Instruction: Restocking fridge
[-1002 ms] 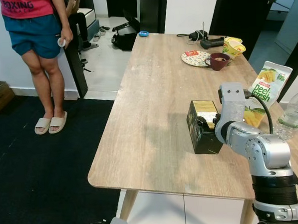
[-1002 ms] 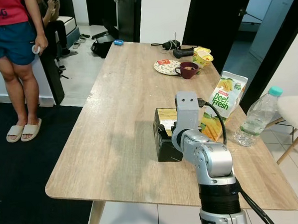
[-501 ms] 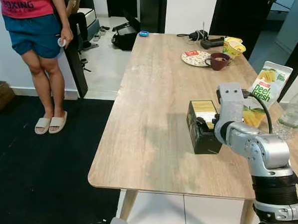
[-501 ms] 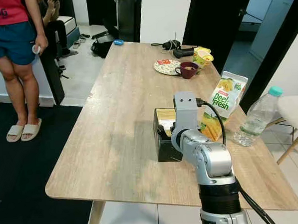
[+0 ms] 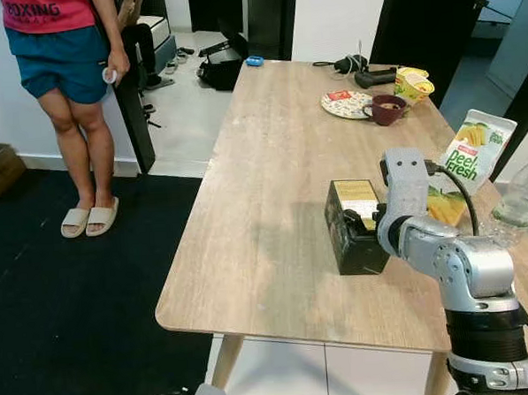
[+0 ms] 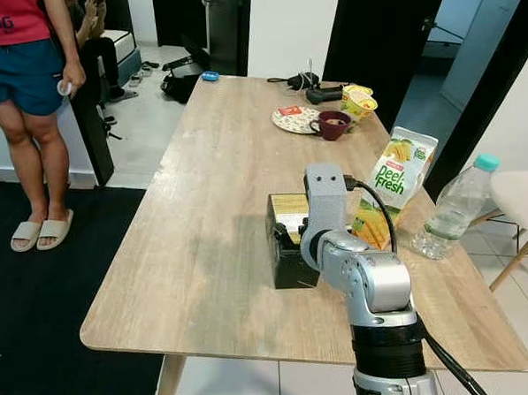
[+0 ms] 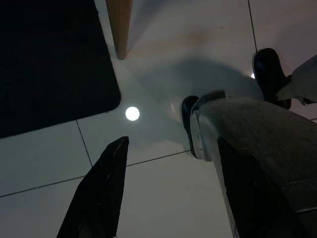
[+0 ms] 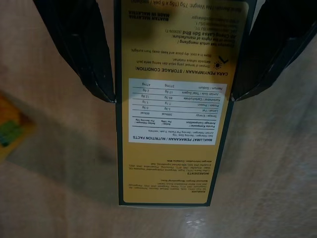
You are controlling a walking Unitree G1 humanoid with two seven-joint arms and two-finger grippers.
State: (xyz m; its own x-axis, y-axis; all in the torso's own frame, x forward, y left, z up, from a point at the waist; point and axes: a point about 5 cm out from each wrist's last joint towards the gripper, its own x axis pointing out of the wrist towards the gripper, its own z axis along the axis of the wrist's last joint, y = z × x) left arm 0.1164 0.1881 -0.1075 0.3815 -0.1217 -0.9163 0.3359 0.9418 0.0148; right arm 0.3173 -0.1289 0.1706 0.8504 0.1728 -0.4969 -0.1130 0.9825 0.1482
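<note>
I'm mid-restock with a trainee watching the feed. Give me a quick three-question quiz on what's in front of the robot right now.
1. True or false: the right pincer is closed around the maroon mug.
2. What stands just to the robot's right of the black-and-yellow cardboard box on the light wooden table? A, a glass jar. B, the white-and-green Peel Fresh juice pouch. C, a red kettle.
3. Fill in: the left pincer hangs idle over a pale ___ floor.

Key: 1 false, its fingers sit on either side of the box; 2 B; 3 tiled.
</note>
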